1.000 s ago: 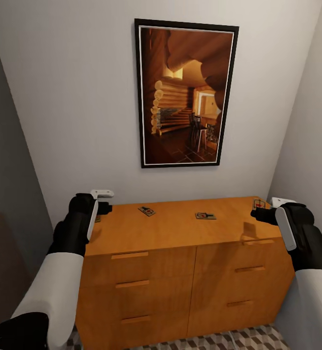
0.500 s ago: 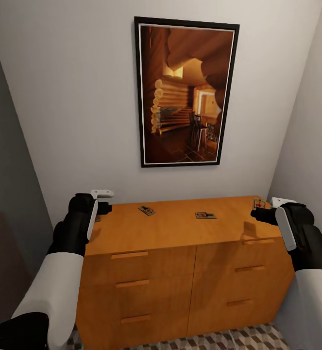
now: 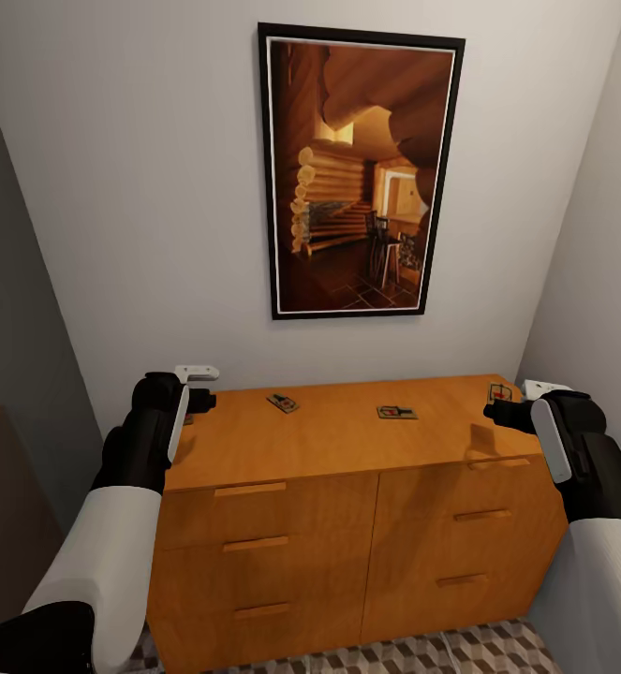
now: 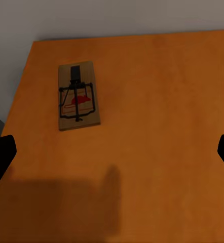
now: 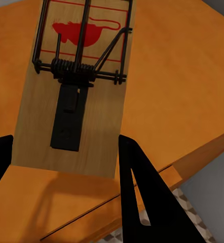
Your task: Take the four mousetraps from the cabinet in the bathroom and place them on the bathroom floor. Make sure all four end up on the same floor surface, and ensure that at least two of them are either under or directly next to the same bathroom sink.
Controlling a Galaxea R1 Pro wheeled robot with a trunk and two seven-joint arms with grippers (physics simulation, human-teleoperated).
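Smooth orange-brown wooden cabinet [image 3: 347, 487] carries flat tan mousetraps [image 3: 396, 412] with dark spring wire and red marks. Left gripper [image 4: 112, 152] fingers spread wide above one trap [image 4: 78, 96] near the corner; right gripper [image 5: 61, 152] fingers closed on another [image 5: 79, 76] at the edge. Cube-patterned floor tiles [image 3: 460, 651] below. Versus earlier: only the view tilted slightly; arms unchanged.

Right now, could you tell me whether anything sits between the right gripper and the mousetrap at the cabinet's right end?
Nothing visible does. The right gripper is closed, its fingers gripping the near end of the mousetrap, which is held up above the cabinet top near its corner. Only bare wood is beneath it.
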